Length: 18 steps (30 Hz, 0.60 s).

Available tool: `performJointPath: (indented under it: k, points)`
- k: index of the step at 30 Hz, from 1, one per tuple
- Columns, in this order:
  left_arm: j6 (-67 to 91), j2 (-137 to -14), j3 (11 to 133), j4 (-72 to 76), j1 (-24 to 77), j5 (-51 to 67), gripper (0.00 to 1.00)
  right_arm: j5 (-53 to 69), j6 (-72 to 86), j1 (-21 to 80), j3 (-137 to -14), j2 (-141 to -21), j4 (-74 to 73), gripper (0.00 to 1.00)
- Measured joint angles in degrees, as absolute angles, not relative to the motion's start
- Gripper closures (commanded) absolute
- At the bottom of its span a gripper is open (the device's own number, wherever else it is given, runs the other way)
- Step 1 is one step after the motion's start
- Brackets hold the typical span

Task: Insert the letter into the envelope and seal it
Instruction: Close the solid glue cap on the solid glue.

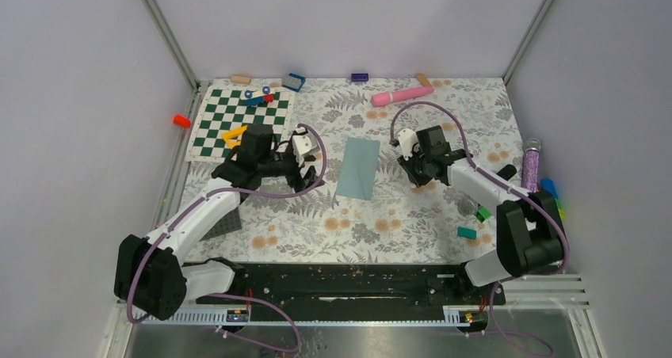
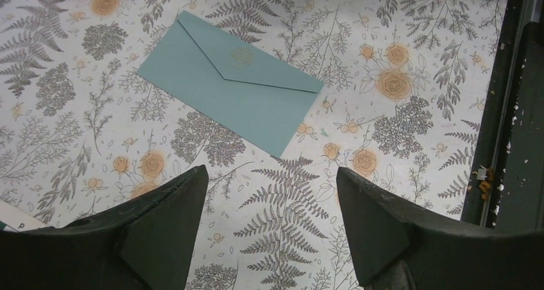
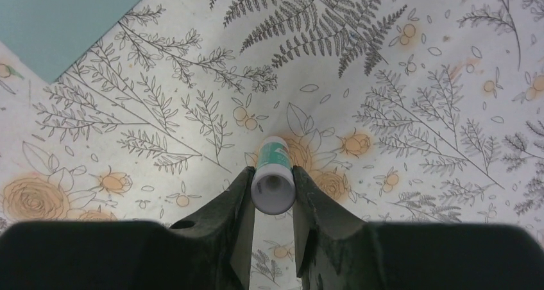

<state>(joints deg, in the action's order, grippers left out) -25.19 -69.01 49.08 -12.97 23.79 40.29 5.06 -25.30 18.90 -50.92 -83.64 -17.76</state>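
Lying flat: envelope | ahead of left end effector, untouched

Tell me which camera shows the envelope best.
The left wrist view: the whole envelope lies flat, large and unobstructed, with the edges of its pointed flap plain to see. The top external view shows it whole but small. The right wrist view catches only one corner, at upper left.

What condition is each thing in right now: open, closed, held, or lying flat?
envelope: lying flat, flap folded down.
left gripper: open, holding nothing.
right gripper: closed on a small white tube.
white tube: clamped between the right gripper's fingers, clear of the envelope.
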Motion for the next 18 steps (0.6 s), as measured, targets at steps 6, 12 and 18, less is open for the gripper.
performJointPath:
  k: [6,12,18]
  points:
    - [-24.93,-67.13,48.14,-12.10,22.55,40.82,0.23,5.63,-23.68,18.81,-53.10,-88.38,-15.55,0.99]
    - [-24.03,-67.09,47.46,-11.81,21.56,41.67,0.22,5.85,-22.15,18.72,-53.58,-88.47,-15.77,0.99]
    - [-21.76,-67.11,47.79,-11.53,14.85,45.58,0.19,12.91,-15.77,19.86,-65.47,-89.97,-24.80,0.99]
